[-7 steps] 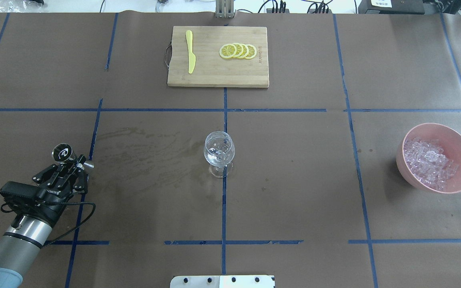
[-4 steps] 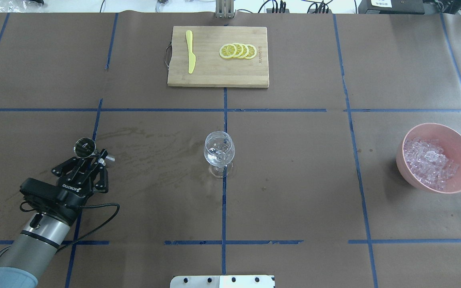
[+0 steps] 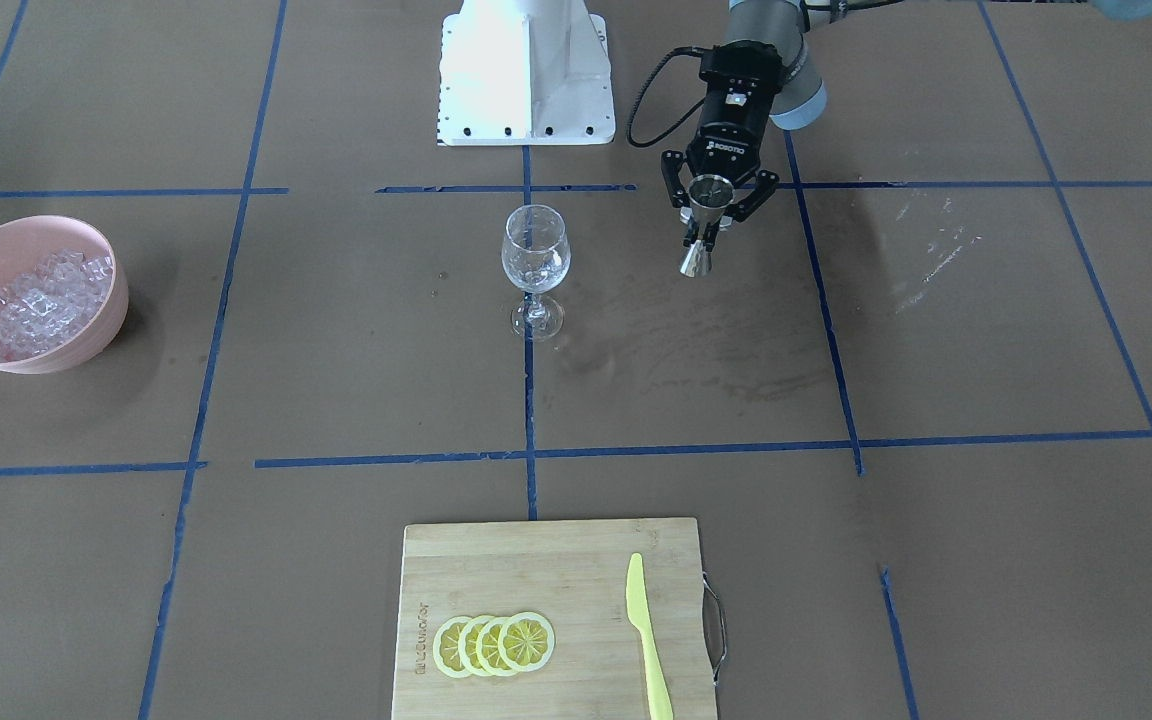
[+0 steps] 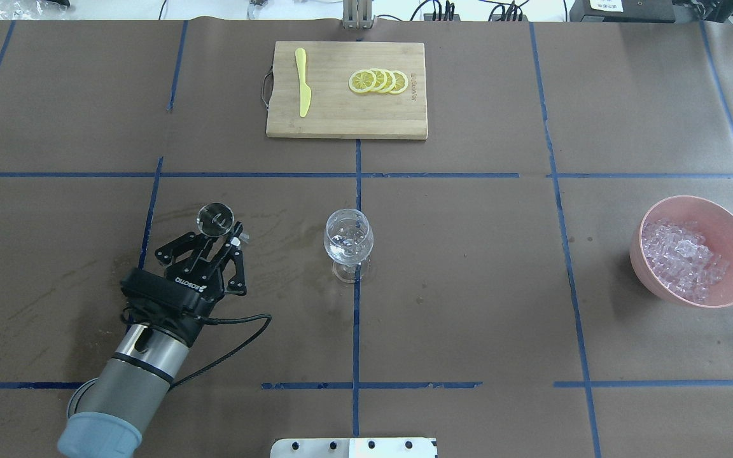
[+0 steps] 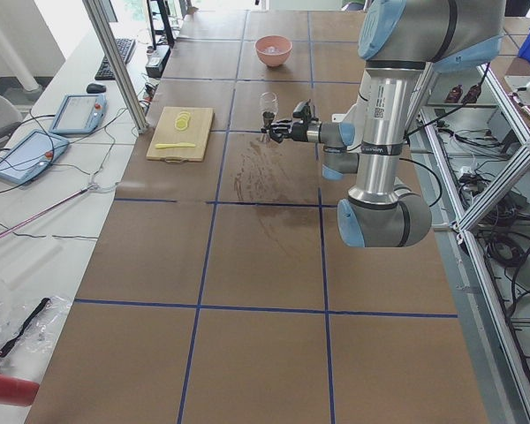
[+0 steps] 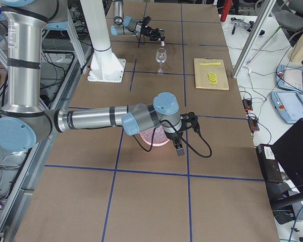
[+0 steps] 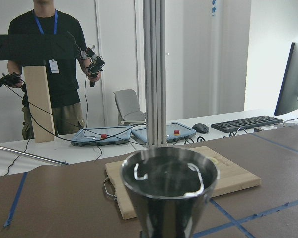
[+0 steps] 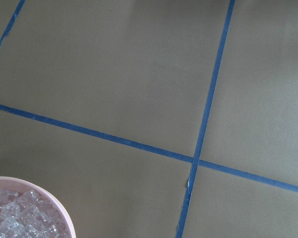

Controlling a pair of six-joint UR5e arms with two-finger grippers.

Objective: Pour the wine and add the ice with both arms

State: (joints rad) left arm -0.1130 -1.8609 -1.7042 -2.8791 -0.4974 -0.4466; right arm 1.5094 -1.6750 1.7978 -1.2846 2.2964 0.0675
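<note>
Holding a metal measuring cup (image 4: 215, 219) upright above the worktop (image 4: 468, 286), the left arm (image 4: 144, 356) appears to be on the pouring step. The left fingers (image 3: 746, 205) are closed round the cup's narrow waist. The cup hangs between the wine glass (image 4: 349, 238) and the worktop's left edge, near the glass but clear of it. The glass stands at the middle of the worktop. The left wrist view shows a dark, shiny inside to the cup, and how full it is cannot be told.

The ice (image 4: 681, 254) lies heaped in a pink bowl (image 4: 723, 213) near the right edge, well apart from the glass. Some of it looks to be in the glass already. The right arm (image 6: 91, 118) reaches over that bowl in the right side view. The right fingers (image 6: 178, 146) are open.

Next, I judge, the cup must be brought over the mouth of the glass and tipped slowly. Its lip should stay inside the rim without knocking the glass, which looks easy to topple on its thin stem.
</note>
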